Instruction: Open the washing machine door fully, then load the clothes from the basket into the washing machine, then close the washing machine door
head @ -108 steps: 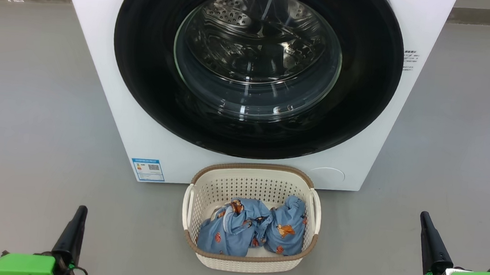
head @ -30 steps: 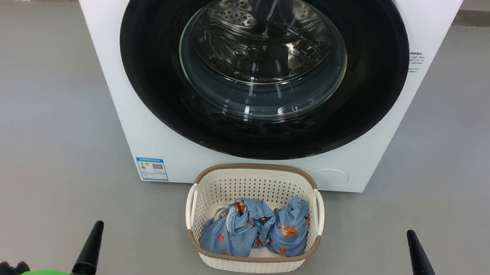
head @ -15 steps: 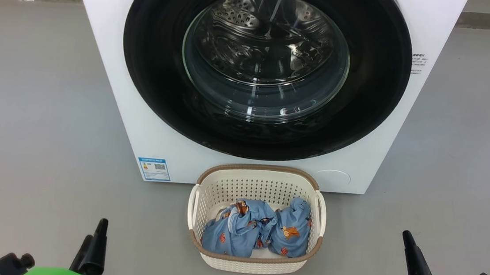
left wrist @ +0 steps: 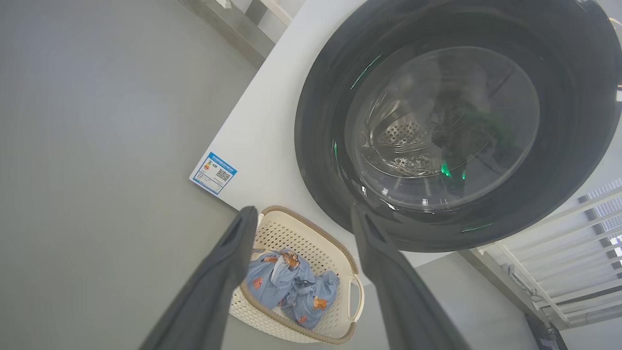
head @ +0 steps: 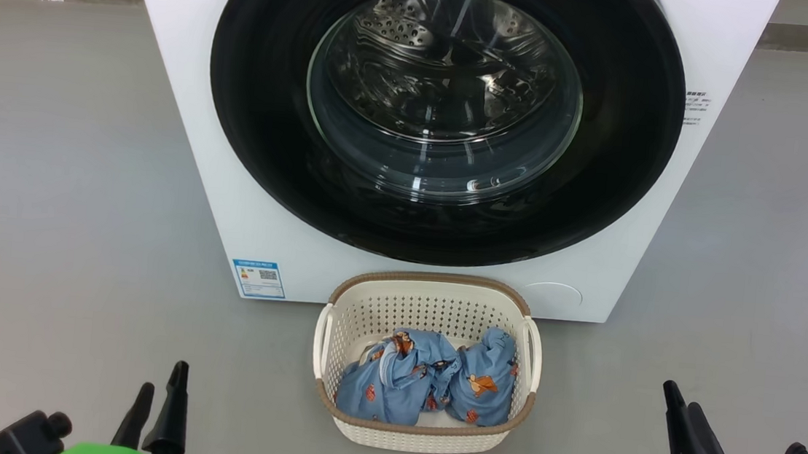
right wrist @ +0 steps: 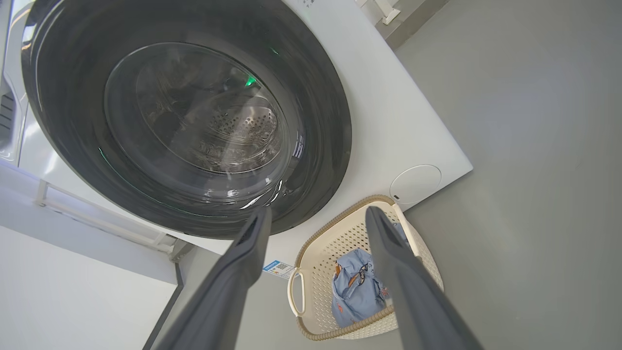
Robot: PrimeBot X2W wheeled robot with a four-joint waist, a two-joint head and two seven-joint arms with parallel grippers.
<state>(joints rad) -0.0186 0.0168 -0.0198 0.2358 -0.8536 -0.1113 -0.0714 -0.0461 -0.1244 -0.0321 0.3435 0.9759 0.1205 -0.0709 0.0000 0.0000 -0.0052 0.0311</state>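
Black glossy door (head: 445, 106), perforated cream basket (head: 422, 437)

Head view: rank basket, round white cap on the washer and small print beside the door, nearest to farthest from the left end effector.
From the left end effector:
1. basket, on the floor, centre.
2. round white cap, low right on the washer, beyond the basket.
3. small print, higher, far right.

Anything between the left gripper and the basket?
No. In the head view, bare grey floor lies between the left gripper and the basket.
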